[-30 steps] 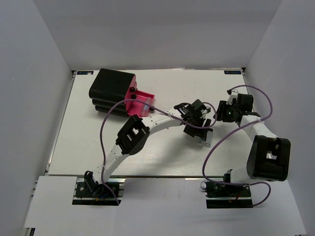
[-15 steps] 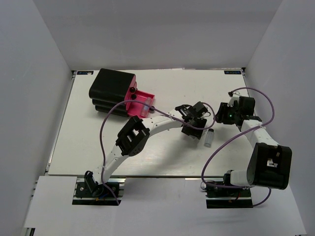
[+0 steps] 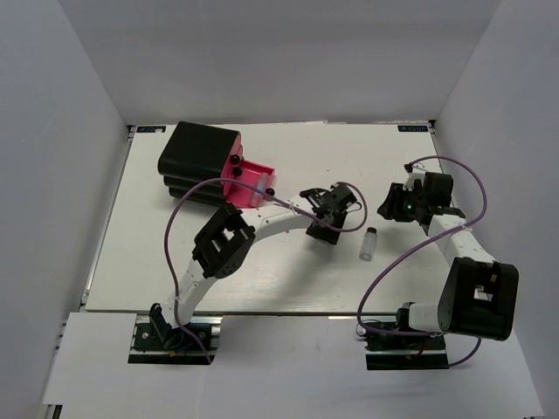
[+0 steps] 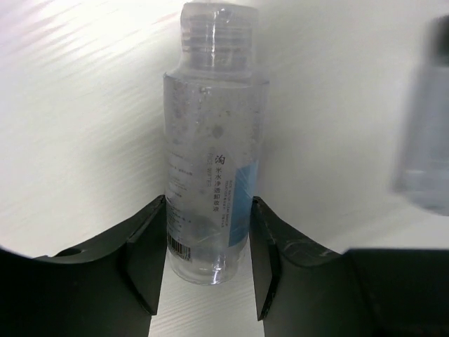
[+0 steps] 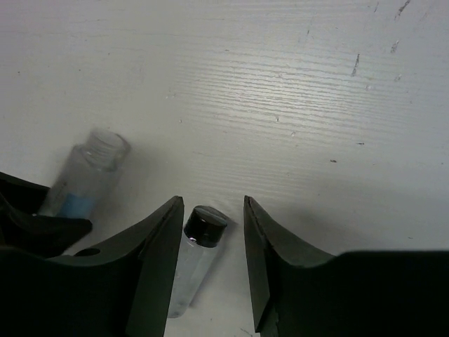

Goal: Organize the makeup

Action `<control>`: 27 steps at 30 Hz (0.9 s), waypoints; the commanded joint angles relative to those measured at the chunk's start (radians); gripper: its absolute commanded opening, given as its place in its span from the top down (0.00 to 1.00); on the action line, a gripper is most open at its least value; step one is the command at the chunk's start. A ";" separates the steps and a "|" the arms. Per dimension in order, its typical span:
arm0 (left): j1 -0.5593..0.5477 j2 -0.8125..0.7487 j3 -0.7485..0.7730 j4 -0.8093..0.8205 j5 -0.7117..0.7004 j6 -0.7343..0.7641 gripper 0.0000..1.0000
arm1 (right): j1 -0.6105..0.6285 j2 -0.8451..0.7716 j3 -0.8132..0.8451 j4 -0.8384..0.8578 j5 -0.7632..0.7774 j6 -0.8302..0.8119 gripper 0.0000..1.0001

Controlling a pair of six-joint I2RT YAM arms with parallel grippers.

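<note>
A clear plastic bottle with a bare threaded neck and a blue-and-white label (image 4: 210, 175) sits between the two black fingers (image 4: 144, 260) of the left hand (image 4: 208, 210), which is closed against its lower sides. Liquid with small bubbles shows inside. This labelled bottle is sharp only in the left wrist view. The right wrist view catches the labelled bottle (image 5: 85, 179) blurred and tilted, neck up and to the right, with a dark part of the left hand below it. From above, the left hand covers it near the middle of the white bench (image 3: 157, 262), and I cannot tell there whether it touches the surface.

A small clear vial with a black cap (image 5: 193, 263) stands on the bench. In the right wrist view it is in line with the gap of the right hand (image 5: 212, 203), whose fingers are partly open and grip nothing. The top view shows this capped vial (image 3: 369, 244) standing upright, cap on top, near both hands but apart from each.

At the right edge of the left wrist view a blurred grey shape (image 4: 424, 119) is too soft to identify.

Counted: two bottles, two hands, and one black plastic box (image 3: 196, 157) at the far left of the bench with one pink drawer (image 3: 249, 182) pulled out, its contents too small to tell
</note>
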State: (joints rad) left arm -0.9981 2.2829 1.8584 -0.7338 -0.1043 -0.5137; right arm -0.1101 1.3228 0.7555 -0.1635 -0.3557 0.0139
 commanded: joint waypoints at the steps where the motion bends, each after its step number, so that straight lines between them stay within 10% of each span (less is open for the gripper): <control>1: 0.058 -0.103 -0.057 -0.137 -0.205 0.021 0.93 | -0.002 -0.027 -0.007 -0.001 -0.045 -0.009 0.55; 8: 0.203 -0.321 -0.123 -0.128 -0.331 0.082 0.96 | 0.003 0.012 -0.012 -0.008 -0.126 -0.078 1.00; 27: 0.432 -0.289 -0.140 -0.095 -0.406 0.194 0.92 | 0.004 0.035 -0.002 -0.008 -0.141 -0.098 1.00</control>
State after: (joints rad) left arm -0.5877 2.0087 1.6909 -0.8383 -0.4591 -0.3435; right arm -0.1089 1.3499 0.7506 -0.1783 -0.4755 -0.0654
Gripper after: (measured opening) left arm 0.549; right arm 0.019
